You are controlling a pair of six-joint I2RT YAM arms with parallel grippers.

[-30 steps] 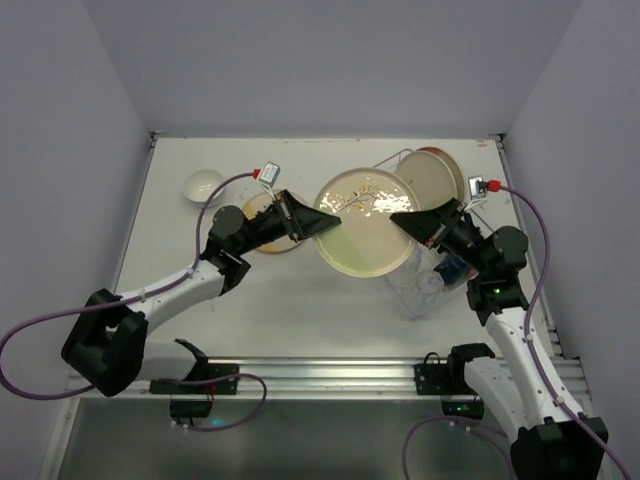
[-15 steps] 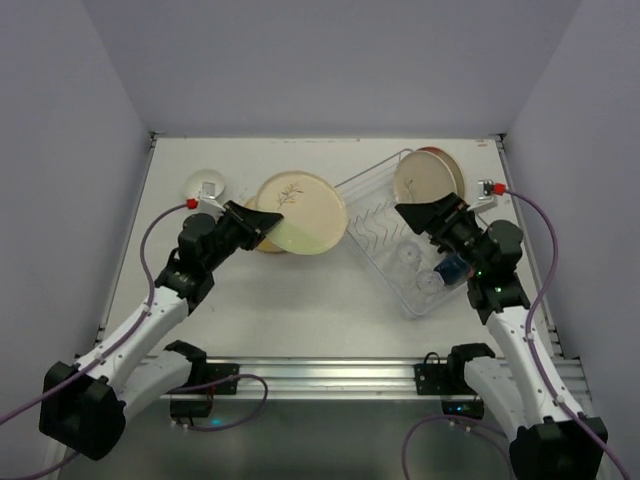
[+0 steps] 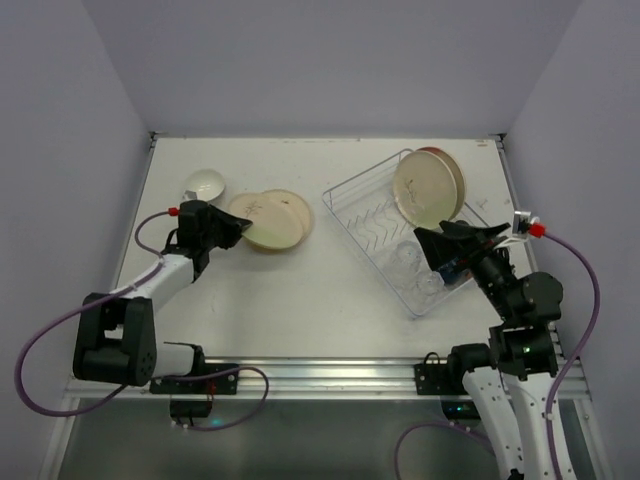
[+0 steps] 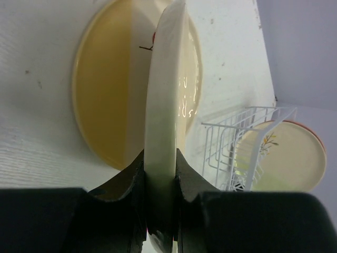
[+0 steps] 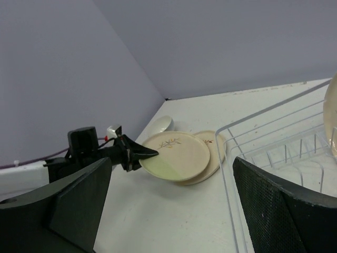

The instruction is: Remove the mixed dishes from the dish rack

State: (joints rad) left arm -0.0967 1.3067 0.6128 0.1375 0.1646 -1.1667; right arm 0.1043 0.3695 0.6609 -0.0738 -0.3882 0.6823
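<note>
Top view: the left pincer (image 3: 232, 228) grips the green-half plate (image 3: 268, 228) at its 9 o'clock rim. A white bowl (image 3: 205, 184) lies at its 10 o'clock. The dish rack (image 3: 360, 192) runs 11-to-5 on the surface (image 3: 300, 300), with upright plates (image 3: 425, 185) at its far end and the right pincer (image 3: 440, 240) above its near end.

Left wrist: the gripped plate shows edge-on, overlapping a yellow plate (image 4: 102, 89).

Right wrist: this pincer is spread wide.

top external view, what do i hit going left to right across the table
small white bowl → two overlapping plates, one pinched at its left rim by the left gripper → dish rack
</note>
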